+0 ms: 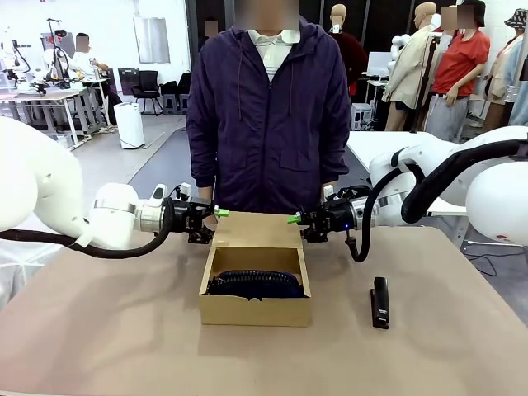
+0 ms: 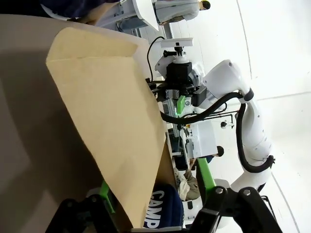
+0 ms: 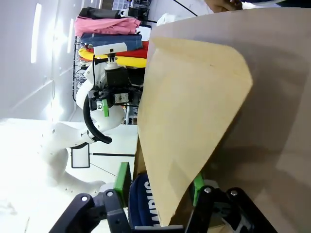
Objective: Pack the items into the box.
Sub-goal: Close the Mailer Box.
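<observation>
The box (image 1: 256, 312) sits mid-table with its flap lid (image 1: 256, 229) tilted up toward the person. The navy pouch (image 1: 254, 285) lies inside it, and its white print shows in both wrist views (image 2: 163, 211) (image 3: 146, 206). My left gripper (image 1: 214, 224) is at the flap's left edge and my right gripper (image 1: 299, 227) at its right edge. In the left wrist view the flap (image 2: 112, 111) runs between the green pads (image 2: 104, 190), jaws apart. The right wrist view shows the flap (image 3: 194, 107) between its spread pads (image 3: 122, 177) as well. The pen-like tool is out of view.
A black oblong object (image 1: 379, 302) lies on the table (image 1: 99, 330) right of the box. A person in a dark purple jacket (image 1: 268, 115) stands close behind the flap at the far edge. Bare tabletop lies in front and to the left.
</observation>
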Motion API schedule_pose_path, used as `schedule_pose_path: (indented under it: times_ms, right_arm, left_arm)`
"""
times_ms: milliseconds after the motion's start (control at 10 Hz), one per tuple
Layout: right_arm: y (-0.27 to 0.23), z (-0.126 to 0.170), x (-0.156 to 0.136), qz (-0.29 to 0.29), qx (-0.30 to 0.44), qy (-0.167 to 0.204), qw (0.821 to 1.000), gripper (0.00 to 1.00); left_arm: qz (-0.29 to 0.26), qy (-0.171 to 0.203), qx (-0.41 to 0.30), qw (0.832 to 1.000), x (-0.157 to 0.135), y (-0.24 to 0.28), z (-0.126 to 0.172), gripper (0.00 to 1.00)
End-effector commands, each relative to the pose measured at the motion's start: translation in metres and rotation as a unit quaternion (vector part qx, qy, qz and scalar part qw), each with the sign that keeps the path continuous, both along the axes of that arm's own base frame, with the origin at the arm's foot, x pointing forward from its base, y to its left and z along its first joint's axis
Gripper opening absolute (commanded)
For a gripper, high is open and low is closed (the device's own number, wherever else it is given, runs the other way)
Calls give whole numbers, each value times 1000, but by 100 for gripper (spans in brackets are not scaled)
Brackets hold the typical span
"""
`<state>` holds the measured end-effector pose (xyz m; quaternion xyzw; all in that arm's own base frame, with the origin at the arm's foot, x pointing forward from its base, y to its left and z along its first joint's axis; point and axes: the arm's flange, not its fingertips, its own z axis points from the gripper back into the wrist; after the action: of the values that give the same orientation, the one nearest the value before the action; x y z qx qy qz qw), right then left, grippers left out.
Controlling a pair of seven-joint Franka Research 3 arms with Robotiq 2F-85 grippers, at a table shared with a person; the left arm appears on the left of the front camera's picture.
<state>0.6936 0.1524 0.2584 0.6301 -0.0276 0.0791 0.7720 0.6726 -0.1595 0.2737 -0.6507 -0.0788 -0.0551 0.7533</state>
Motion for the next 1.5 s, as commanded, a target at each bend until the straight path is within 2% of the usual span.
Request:
schedule_pose_path:
  times_ms: [0,400,600,900,1100,1200,1300,1400]
  right_arm:
    - [2,4,0,6,16,-30,999,62]
    - [-3,22,-13,10,62,-115,991,62]
    - [-5,30,-19,13,74,-140,987,62]
    - [-8,43,-36,-6,105,-225,969,62]
    - [-6,52,-44,-54,114,-273,954,62]
    - [-6,57,-49,-64,125,-289,947,62]
    - [-3,58,-55,-54,128,-295,945,62]
    - [-1,57,-62,-43,131,-296,945,62]
  left_arm:
    - [-4,-10,3,1000,6,-2,3,80]
    - [-21,-83,2,996,-1,-3,35,80]
    - [-19,-93,6,996,-5,-3,47,80]
    - [-22,-139,6,990,-21,4,64,80]
    - [-56,-203,2,978,-41,13,74,80]
    - [-57,-250,4,967,-51,18,78,80]
    - [-55,-306,-8,951,-58,22,80,80]
    - [-46,-338,-10,940,-61,24,81,80]
